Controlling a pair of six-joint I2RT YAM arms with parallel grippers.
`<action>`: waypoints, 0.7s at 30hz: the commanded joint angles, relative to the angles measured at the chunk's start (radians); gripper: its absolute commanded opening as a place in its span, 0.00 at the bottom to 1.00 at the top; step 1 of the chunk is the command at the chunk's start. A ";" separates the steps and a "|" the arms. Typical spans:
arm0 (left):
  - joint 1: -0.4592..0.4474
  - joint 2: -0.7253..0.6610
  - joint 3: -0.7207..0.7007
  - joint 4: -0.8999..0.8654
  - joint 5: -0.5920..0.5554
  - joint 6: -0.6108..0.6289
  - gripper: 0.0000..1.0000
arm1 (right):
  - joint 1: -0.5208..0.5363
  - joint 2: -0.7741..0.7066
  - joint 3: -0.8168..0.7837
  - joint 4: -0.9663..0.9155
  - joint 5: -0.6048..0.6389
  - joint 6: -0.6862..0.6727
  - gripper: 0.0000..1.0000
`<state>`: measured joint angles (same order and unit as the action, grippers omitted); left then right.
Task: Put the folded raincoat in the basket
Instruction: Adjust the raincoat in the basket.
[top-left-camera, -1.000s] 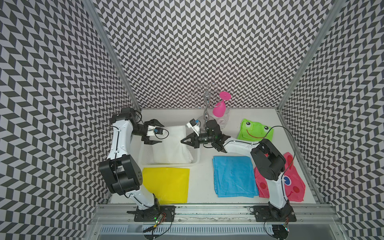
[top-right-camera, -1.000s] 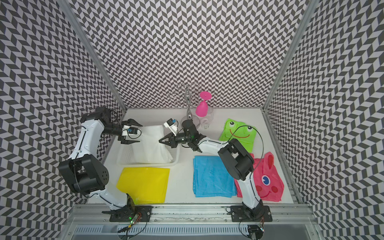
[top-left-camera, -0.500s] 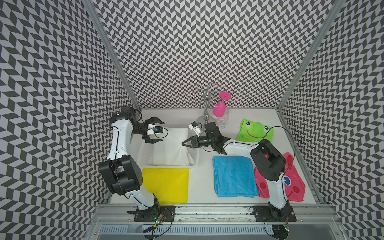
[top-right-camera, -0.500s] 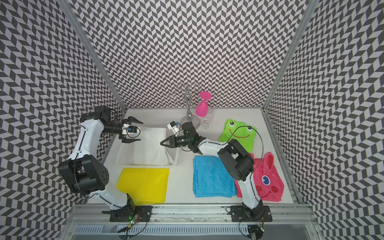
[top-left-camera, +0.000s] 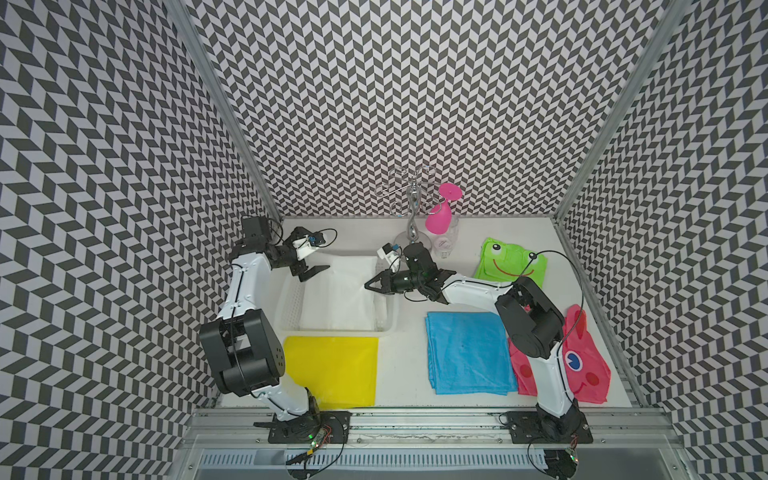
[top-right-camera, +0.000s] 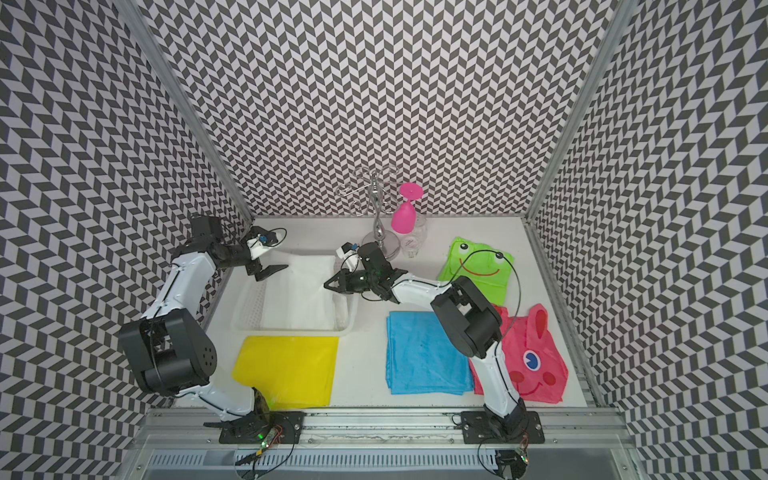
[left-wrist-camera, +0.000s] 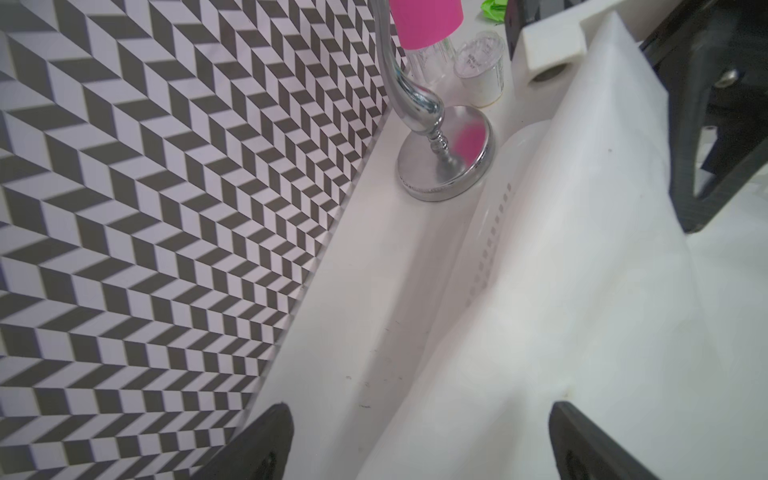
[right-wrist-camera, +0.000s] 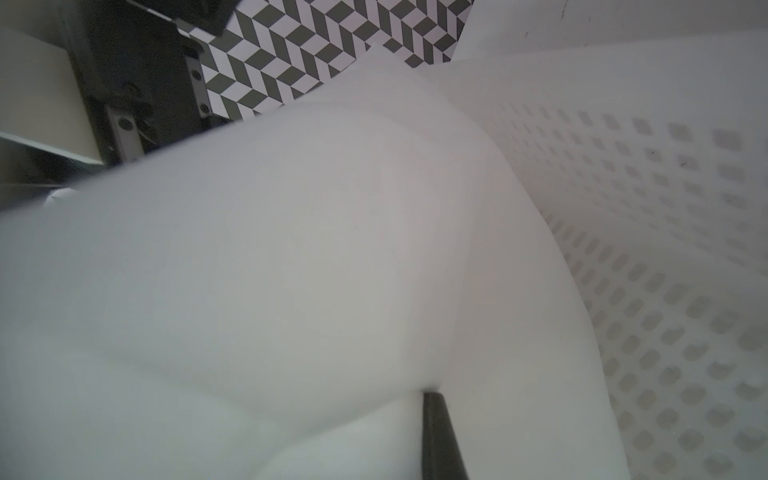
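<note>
Stretches right arm (top-left-camera: 469, 289) low above the desk (top-left-camera: 401, 365), right fingers (top-left-camera: 371, 286) clamped on the right edge of the folded white raincoat (top-left-camera: 336, 295), lying inside the shallow white perforated plastic basket (top-left-camera: 286, 309) at rear left. Bends left arm (top-left-camera: 243, 286) upward, left fingers (top-left-camera: 312, 272) spread, empty, above the basket's far-left corner. Shows a label on the clear plastic cup (left-wrist-camera: 482, 70), too blurred to read.

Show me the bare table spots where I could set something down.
Widest free strip: between the yellow raincoat and the blue raincoat, reaching the near corner of the basket. Another bare patch: the back corner behind the green frog raincoat. Crowded: around the glass rack, and the right side by the pink raincoat.
</note>
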<state>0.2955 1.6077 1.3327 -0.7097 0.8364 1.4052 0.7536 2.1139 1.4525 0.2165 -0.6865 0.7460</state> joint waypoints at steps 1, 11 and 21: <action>0.003 -0.071 -0.052 0.063 0.027 -0.024 0.99 | -0.012 0.007 0.036 0.006 0.027 -0.006 0.00; 0.002 -0.122 -0.099 -0.036 0.135 0.166 1.00 | -0.028 -0.060 0.045 0.170 0.002 0.220 0.00; -0.047 -0.155 -0.179 -0.007 0.099 0.262 1.00 | -0.058 -0.089 0.048 0.206 0.058 0.313 0.00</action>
<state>0.2760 1.4940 1.1801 -0.7059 0.9405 1.5978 0.7113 2.0811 1.4681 0.3187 -0.6563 1.0134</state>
